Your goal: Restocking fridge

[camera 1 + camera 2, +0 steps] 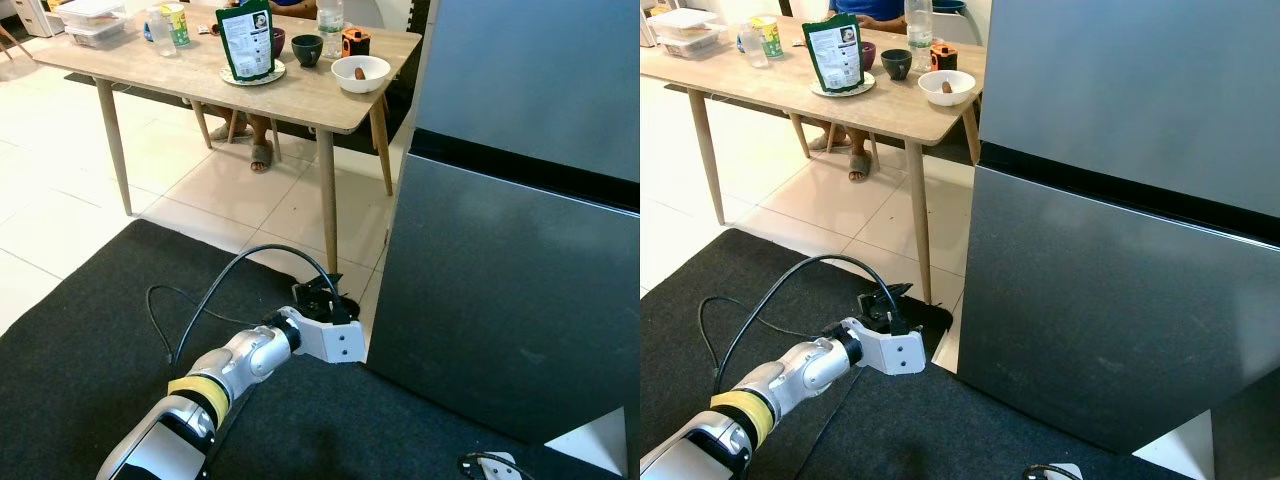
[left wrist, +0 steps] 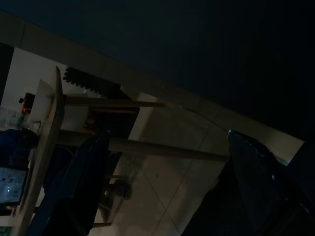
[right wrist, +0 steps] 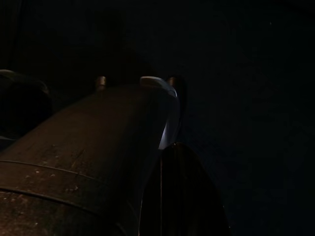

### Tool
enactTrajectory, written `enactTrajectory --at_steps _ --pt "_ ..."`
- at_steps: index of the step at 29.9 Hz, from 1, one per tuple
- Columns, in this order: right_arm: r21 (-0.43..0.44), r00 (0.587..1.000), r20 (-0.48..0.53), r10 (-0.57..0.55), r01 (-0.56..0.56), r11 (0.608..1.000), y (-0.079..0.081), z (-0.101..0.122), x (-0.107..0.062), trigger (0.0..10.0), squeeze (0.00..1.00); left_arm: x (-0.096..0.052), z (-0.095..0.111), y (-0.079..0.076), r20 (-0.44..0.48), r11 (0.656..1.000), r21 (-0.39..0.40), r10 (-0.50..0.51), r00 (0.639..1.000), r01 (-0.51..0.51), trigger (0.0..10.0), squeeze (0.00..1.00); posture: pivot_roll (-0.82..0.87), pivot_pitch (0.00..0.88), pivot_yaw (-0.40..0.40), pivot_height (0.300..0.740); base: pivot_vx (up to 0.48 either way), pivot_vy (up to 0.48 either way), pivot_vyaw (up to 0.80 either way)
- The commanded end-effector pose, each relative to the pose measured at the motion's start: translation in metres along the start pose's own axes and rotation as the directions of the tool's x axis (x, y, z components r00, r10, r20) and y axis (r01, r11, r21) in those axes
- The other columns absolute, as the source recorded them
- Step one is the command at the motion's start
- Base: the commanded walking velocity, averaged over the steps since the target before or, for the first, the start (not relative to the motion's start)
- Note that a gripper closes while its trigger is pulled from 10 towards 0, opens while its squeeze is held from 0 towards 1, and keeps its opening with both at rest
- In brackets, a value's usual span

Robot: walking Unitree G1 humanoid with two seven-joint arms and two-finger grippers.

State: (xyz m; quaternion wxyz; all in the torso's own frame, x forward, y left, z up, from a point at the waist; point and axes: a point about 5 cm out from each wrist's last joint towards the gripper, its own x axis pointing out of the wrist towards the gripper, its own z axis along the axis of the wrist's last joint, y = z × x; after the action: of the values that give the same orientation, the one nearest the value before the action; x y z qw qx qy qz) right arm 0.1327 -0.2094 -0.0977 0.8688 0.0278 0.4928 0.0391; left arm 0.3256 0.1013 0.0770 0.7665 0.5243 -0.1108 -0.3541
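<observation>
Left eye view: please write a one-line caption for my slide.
Left gripper reaches low toward the closed grey fridge, beside a wooden table holding a green pouch.

Four camera views: two from the robot's head, one from each wrist.

Both head views look forward and down from standing height, sharing the grey fridge [image 1: 520,250] close on the right, the black mat [image 1: 90,340] below, and the wooden surface [image 1: 790,85] farther off at upper left. The left wrist view, dim and tilted, looks low along its dark fingers [image 2: 83,182] toward the surface's legs [image 2: 162,149] and the tiled floor. The right wrist view is nearly black.
</observation>
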Motion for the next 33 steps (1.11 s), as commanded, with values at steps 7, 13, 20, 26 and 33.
enactTrajectory --at_steps 7,13,20,26,33 --pt "0.001 0.999 -0.039 -0.015 0.015 1.000 -0.0056 -0.0121 -0.0042 10.0 0.00 0.0014 0.0010 -0.0001 0.004 1.000 -0.018 0.003 1.000 -0.003 10.0 0.00 -0.08 0.152 0.013 0.740 0.000 0.000 0.00" --pt "0.004 0.999 -0.039 -0.012 0.012 1.000 -0.0046 -0.0121 -0.0039 10.0 0.00 0.0018 0.0001 -0.0005 -0.001 1.000 -0.028 -0.007 1.000 0.007 10.0 0.00 -0.08 0.153 0.011 0.740 0.000 0.000 0.00" --pt "0.007 0.999 -0.040 -0.011 0.012 1.000 -0.0046 -0.0126 -0.0040 10.0 0.00 0.0006 -0.0012 -0.0003 -0.003 0.999 -0.032 -0.008 1.000 0.008 10.0 0.00 -0.08 0.157 0.009 0.740 0.000 0.000 0.00" --pt "0.015 0.999 -0.037 -0.020 0.020 1.000 -0.0062 -0.0127 -0.0045 10.0 0.00 -0.0011 -0.0032 -0.0016 -0.007 0.999 -0.031 -0.009 1.000 0.009 10.0 0.00 -0.10 0.150 0.015 0.740 0.000 0.000 0.00" --pt "0.018 0.999 -0.043 -0.023 0.024 1.000 -0.0075 -0.0155 -0.0056 10.0 0.00 -0.0004 -0.0029 -0.0025 -0.009 0.999 -0.031 -0.015 1.000 0.015 10.0 0.00 -0.10 0.139 0.017 0.740 0.000 0.000 0.00"
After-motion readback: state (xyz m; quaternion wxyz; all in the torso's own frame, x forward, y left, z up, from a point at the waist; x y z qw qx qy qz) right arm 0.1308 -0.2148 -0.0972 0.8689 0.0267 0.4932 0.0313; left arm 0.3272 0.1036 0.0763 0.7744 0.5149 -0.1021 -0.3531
